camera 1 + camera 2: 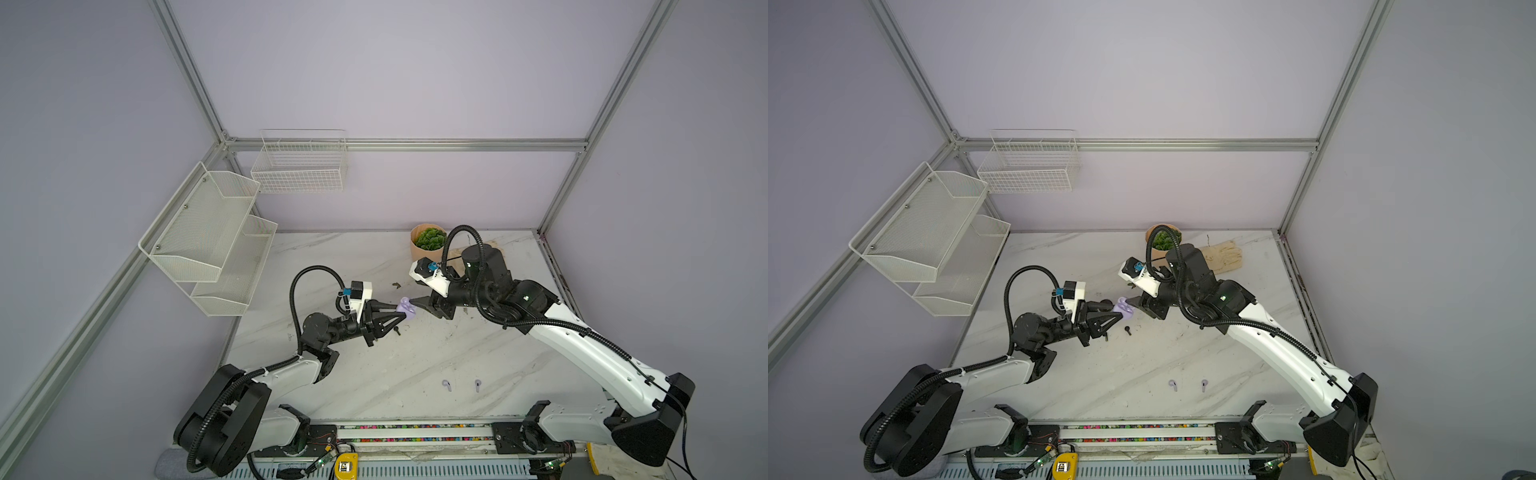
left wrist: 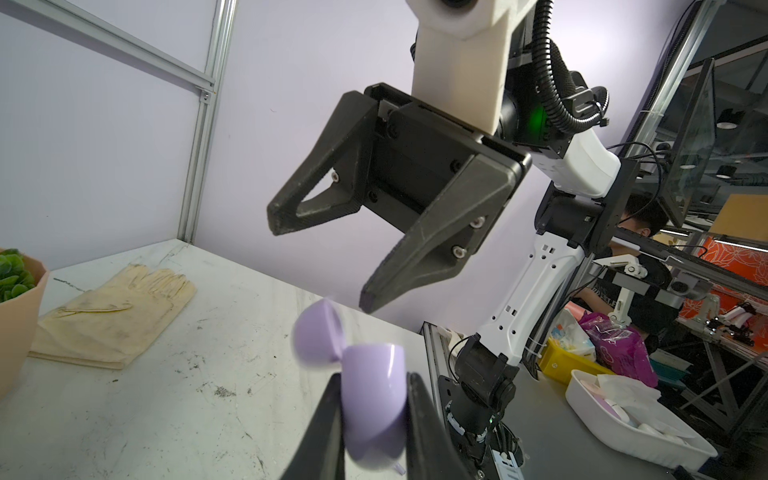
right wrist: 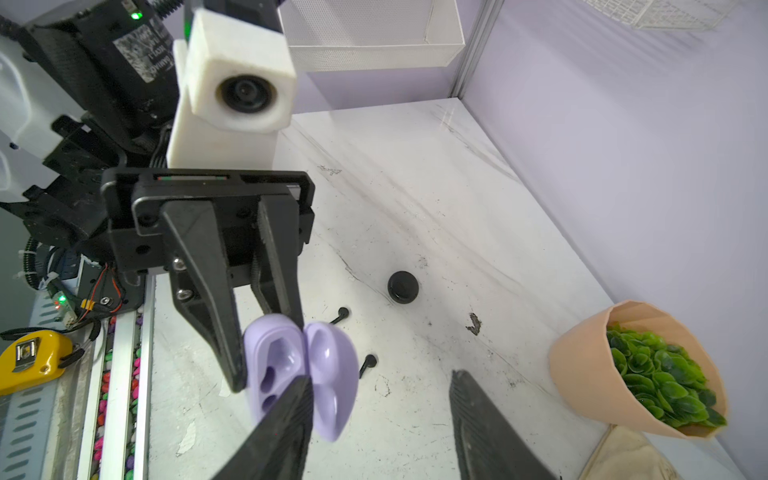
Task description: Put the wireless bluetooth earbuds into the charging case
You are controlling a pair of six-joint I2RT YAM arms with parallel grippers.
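While left gripper clamps the open lilac case above the table, right gripper is released, one finger just beside the lid. Black earbuds lie near the case; lilac earbuds lie well apart, near the table's front edge.

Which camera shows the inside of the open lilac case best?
Right wrist: the lilac case is open toward it, both empty sockets visible. Left wrist shows only its outer shells; in both top views it is a tiny lilac blob.
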